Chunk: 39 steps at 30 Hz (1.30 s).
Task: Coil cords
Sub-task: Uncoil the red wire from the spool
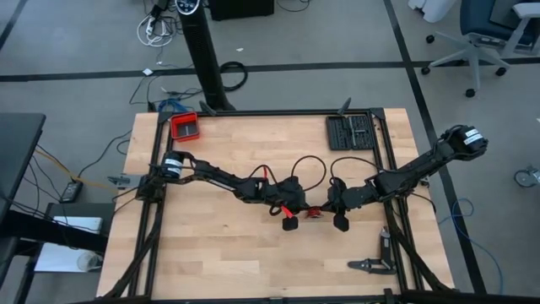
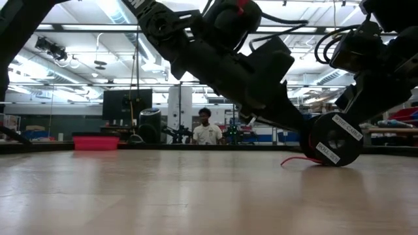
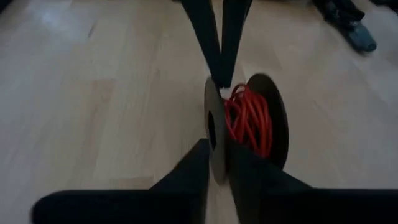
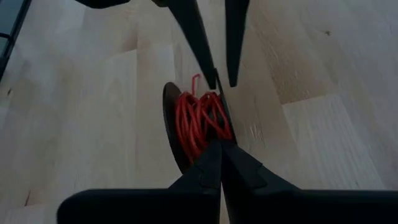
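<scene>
Red cord (image 3: pixel 249 118) sits largely wound on its black spool (image 3: pixel 214 134), one tail trailing on the table (image 2: pixel 163 189). Left gripper (image 3: pixel 217 163) pinches one flange; right gripper (image 4: pixel 219 155) pinches the same one. Tucking remains, I judge.

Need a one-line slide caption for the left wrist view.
Left gripper pinches one flange of the black spool wound with red cord, while the right gripper's fingers grip it from the opposite side.

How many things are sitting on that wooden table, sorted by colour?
Red: 2, the small tray and the thin cord wound on a spool.
Black: 3, the spool, the tool case and the clamp-like tool.
Total: 5.
</scene>
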Motion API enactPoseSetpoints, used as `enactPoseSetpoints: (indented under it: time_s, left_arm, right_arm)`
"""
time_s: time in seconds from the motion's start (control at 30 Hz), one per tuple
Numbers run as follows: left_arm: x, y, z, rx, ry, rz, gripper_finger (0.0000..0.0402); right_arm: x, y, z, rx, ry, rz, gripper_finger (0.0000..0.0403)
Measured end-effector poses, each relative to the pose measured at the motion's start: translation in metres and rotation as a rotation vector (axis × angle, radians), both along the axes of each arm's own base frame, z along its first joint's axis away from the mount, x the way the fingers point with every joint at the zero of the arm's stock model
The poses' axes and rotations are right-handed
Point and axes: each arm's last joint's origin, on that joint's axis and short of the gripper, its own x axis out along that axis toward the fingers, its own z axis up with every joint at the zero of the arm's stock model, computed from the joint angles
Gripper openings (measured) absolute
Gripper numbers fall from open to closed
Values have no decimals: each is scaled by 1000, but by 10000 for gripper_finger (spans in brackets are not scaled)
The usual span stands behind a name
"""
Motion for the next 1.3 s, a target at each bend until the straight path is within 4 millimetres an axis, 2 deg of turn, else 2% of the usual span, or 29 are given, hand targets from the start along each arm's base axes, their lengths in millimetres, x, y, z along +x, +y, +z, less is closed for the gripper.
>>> enactPoseSetpoints:
  time_s: [0.07,0.13,0.4,0.53,0.7,0.9,1.0,1.3]
  left_arm:
    - [-1,0,-1,-2,18,-5,12]
    - [-2,0,-2,-1,32,-6,5]
    - [-2,0,-3,6,38,5,2]
    - [-2,2,0,27,35,34,1]
    - [-7,4,25,102,1,37,0]
    - [-19,8,59,206,-6,90,0]
    - [-25,8,71,215,-3,101,0]
    - [-37,-12,83,311,25,141,0]
  right_arm:
    - [0,0,0,1,1,2,3]
    - [0,0,0,0,1,2,3]
    - [0,0,1,-16,-9,18,6]
    - [1,0,14,-43,-124,32,3]
    - [-8,-3,22,-107,-148,-60,2]
    - [-17,-8,24,-178,-171,-290,4]
    - [-17,-8,24,-179,-177,-311,3]
    - [-6,10,19,-128,-244,-285,8]
